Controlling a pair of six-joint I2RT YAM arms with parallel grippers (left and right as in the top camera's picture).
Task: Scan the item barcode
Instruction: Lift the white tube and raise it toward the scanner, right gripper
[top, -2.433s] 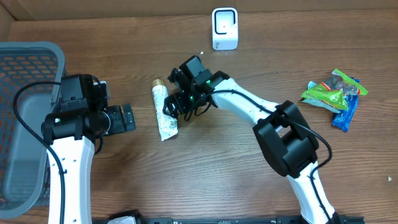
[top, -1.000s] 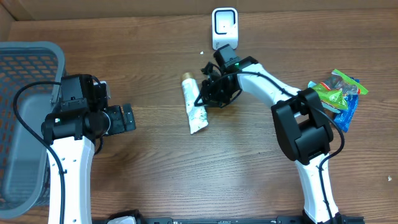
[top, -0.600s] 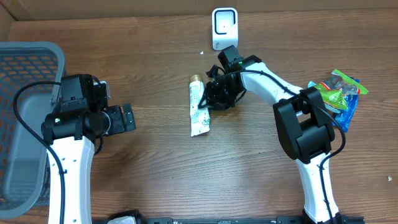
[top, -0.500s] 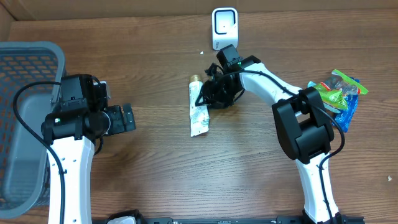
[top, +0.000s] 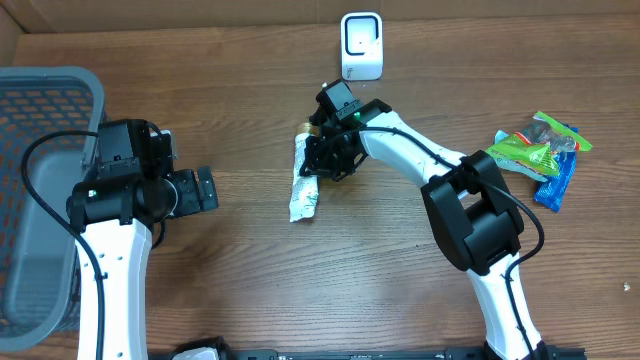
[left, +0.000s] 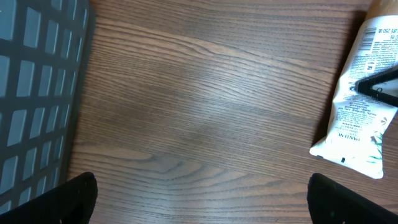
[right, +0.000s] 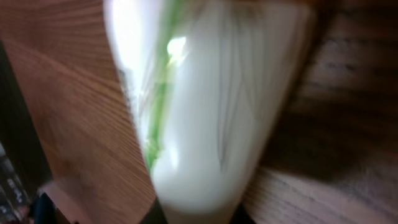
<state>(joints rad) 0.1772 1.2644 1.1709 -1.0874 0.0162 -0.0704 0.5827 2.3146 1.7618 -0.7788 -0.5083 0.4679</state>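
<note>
Overhead view: the right arm reached from lower right up to frame centre, elbow bent. The right gripper (top: 322, 158) was clenched on the white tube (top: 302, 192), lying below the scanner (top: 361, 46). The left gripper (top: 204, 190), centre left, stood spread wide, pointing right.

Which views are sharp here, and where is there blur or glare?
Overhead: sharp and evenly lit, no glare on the tube. Left wrist: crisp wood grain and tube print, only the dark bottom corners are soft. Right wrist: the tube fills the frame, smeared and out of focus, with a bright highlight near the top.
</note>
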